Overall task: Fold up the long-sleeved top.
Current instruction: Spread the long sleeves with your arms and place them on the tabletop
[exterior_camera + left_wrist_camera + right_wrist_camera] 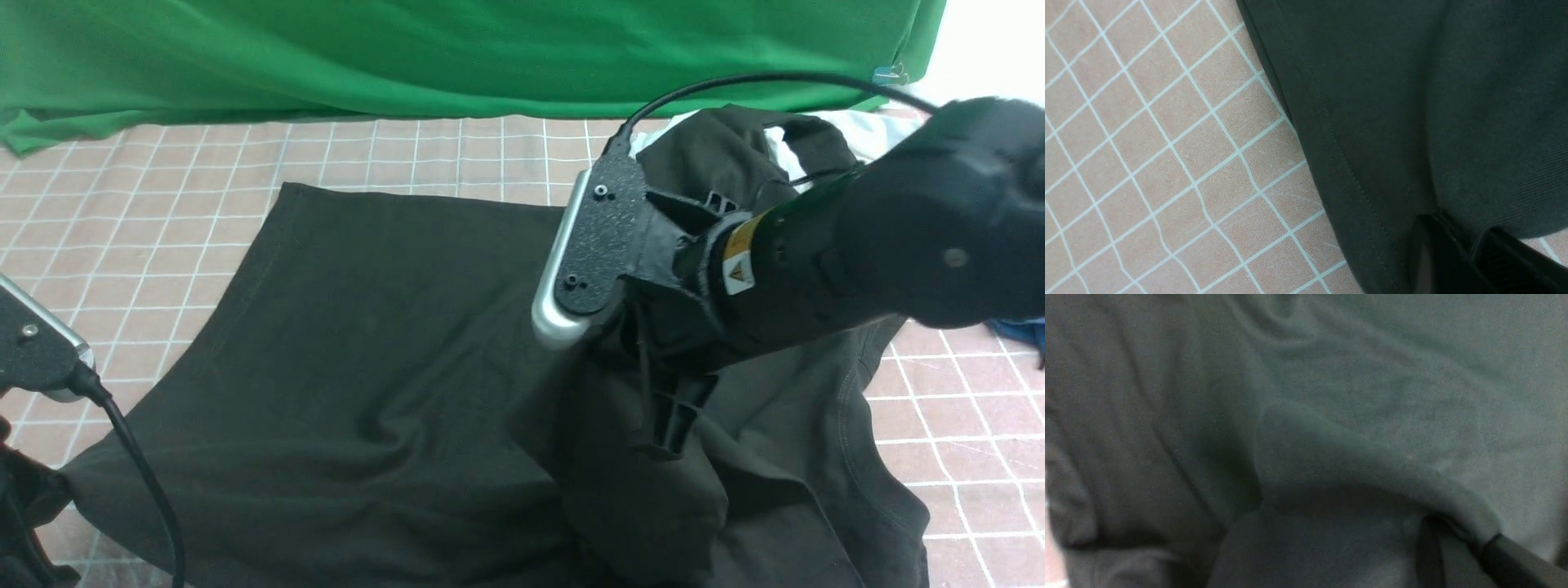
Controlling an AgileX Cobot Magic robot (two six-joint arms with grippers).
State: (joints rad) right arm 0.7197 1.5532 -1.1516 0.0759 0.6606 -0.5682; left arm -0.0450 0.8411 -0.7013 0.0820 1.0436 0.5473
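The long-sleeved top [367, 343] lies spread across the middle and lower frame. Its flat body stretches left from the right gripper [657, 433], which is clenched on a raised bunch at centre right. The left gripper [1453, 241] (lower-left corner, front view) pinches the hem, so the fold likely travels leftward.

The worktop [163, 245] has a pink cover with a grid of thin white lines. The black long-sleeved top [367, 367] lies on it and takes most of the middle, flat on the left and bunched on the right. A green cloth [49, 131] rests along the far edge. A white garment [878, 126] lies in the far right corner, and a blue garment [1016, 331] at the right edge.
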